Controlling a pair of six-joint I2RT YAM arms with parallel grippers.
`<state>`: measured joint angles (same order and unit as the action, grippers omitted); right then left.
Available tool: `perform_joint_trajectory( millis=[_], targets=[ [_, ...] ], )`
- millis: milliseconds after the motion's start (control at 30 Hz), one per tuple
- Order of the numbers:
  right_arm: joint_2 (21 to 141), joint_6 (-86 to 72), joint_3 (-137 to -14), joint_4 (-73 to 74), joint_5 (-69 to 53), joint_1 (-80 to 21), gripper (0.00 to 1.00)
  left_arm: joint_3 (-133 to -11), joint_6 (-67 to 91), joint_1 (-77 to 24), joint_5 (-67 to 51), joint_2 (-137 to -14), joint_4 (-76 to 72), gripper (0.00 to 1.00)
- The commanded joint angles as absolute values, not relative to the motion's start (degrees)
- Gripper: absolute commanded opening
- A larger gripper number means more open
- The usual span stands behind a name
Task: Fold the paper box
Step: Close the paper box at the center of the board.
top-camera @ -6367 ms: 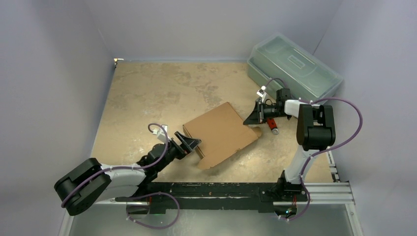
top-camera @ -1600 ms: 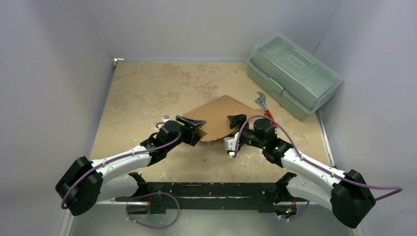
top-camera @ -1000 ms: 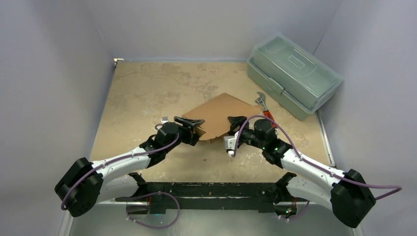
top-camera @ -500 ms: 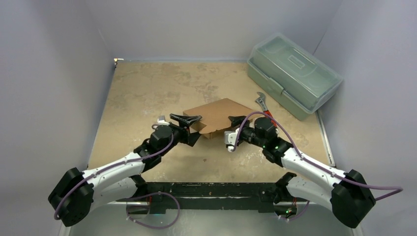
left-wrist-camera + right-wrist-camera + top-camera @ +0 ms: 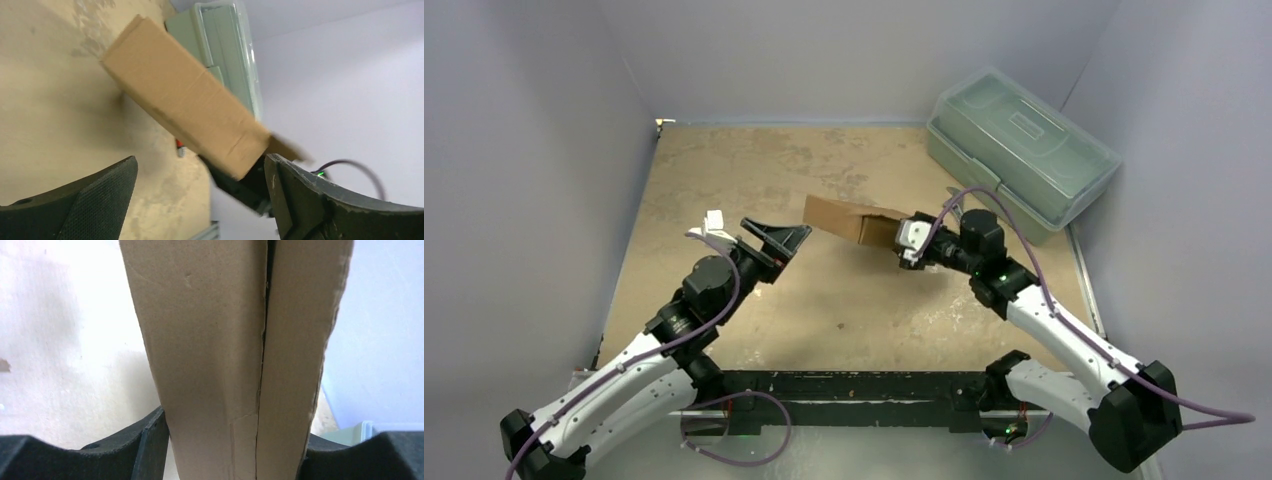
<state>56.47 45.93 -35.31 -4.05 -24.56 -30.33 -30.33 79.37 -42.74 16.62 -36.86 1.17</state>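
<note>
While my right gripper clamps one end of the paper box, its jaws partly closed against the two cardboard faces, I see the folded box raised off the table, tilted, mid-workspace, near the plastic toolbox. My left gripper is spread wide and empty, just left of the box, not touching it.

Folded brown paper box, held aloft
</note>
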Motion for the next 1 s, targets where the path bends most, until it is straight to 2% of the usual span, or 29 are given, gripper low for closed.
perform_joint_trajectory(
  millis=[0,233,400,600,767,967],
  targets=[
    [55.48,33.03,-45.35,1.43,-32.26,-26.69,0.46,-30.59,58.06,-42.33,15.96,-34.37,5.15,0.98],
    [61.85,15.73,-56.18,11.57,-42.0,-21.56,0.46,-26.97,48.79,-42.32,13.51,-30.62,2.69,0.99],
    [67.85,1.06,-57.25,10.48,-53.16,-16.71,0.46,-24.63,48.28,-42.35,12.08,-29.76,2.41,0.99],
    [72.84,-16.77,-53.12,0.51,-60.56,-14.12,0.46,-23.61,48.01,-42.3,11.73,-28.3,2.85,0.99],
    [78.0,-32.67,-48.01,-14.76,-65.28,-11.85,0.46,-22.39,48.84,-42.36,11.73,-27.02,3.25,0.99],
    [84.12,-39.51,-47.6,-20.81,-66.86,-10.25,0.47,-21.09,49.48,-42.28,11.78,-26.54,3.11,0.99]
  ],
)
